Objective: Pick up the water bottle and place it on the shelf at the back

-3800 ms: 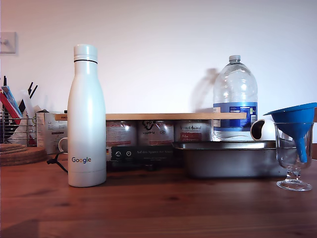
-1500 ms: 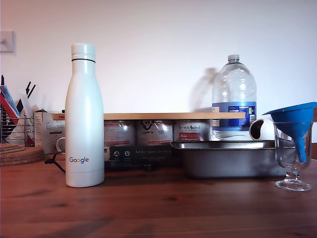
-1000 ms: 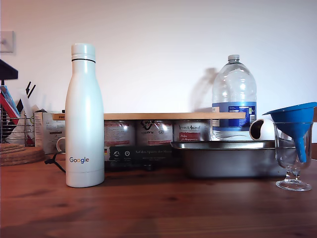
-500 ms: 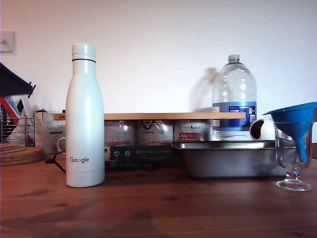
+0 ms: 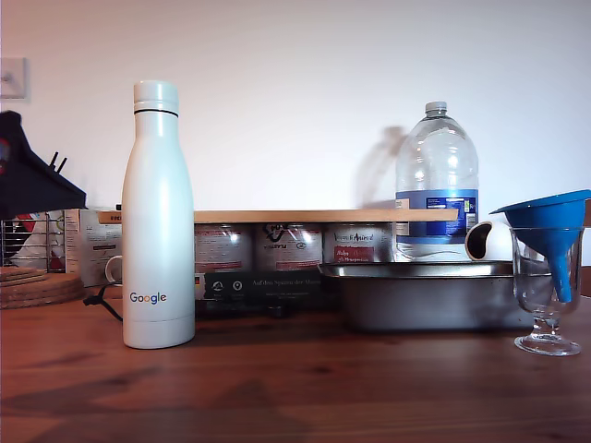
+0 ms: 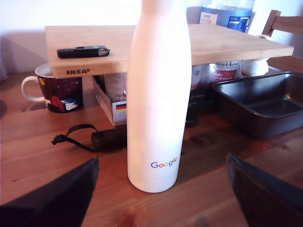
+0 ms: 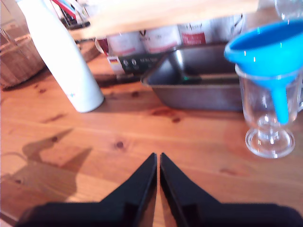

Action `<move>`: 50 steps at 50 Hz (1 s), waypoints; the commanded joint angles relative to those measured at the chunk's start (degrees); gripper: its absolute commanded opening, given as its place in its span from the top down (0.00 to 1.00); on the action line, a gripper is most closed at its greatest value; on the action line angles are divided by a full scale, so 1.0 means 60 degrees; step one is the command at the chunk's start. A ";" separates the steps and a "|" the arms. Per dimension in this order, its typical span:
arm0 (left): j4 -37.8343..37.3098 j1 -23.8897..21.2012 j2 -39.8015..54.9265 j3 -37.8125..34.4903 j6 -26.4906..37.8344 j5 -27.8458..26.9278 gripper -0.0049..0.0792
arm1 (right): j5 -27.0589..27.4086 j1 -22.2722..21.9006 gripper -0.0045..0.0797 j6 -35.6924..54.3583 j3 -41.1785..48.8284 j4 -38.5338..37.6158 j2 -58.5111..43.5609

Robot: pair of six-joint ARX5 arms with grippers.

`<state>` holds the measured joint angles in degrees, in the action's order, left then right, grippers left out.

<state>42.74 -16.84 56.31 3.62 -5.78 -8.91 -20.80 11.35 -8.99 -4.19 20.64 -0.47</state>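
water bottle [image 6: 158,94] upright between my first gripper's [image 6: 161,189] spread fingers [image 6: 57,198]

The water bottle [image 5: 159,217] is tall, slim and white, capped, with a thin black ring and a "Google" logo. It stands upright on the table, just in front of the shelf [image 5: 314,216], a light-wood plank lying flat.

"Google" — in coloured letters — stands low on the tall white metal water bottle [image 6: 158,94]; "IKEA" marks the light-wood plank shelf's [image 6: 227,42] front edge.
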 commanded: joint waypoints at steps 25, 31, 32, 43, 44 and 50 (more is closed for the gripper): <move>0.1304 -0.0481 0.2539 0.1122 0.0044 -0.0747 0.01 | 0.0025 0.0044 0.96 0.0000 0.0051 -0.0036 0.0058; 0.1388 -0.0648 0.3085 0.1413 0.0044 -0.0769 0.01 | 0.0025 0.0044 0.96 0.0000 0.0051 -0.0036 0.0058; 0.1402 -0.0670 0.3191 0.1446 0.0044 -0.0765 0.01 | 0.0025 0.0044 0.96 0.0000 0.0051 -0.0036 0.0058; 0.2124 -0.0714 0.4164 0.1588 0.0299 -0.0492 0.01 | 0.0025 0.0044 0.96 0.0000 0.0051 -0.0036 0.0058; 0.2226 -0.0714 0.4248 0.1592 0.0295 -0.0412 0.01 | 0.0025 0.0044 0.96 0.0000 0.0051 -0.0036 0.0062; 0.2809 -0.0699 0.4710 0.1636 0.0328 -0.0211 0.01 | 0.0025 0.0044 0.96 0.0000 0.0051 -0.0036 0.0062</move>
<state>57.76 -20.99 83.40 12.71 -4.27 -10.35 -20.60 11.35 -8.99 -4.16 20.73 -0.47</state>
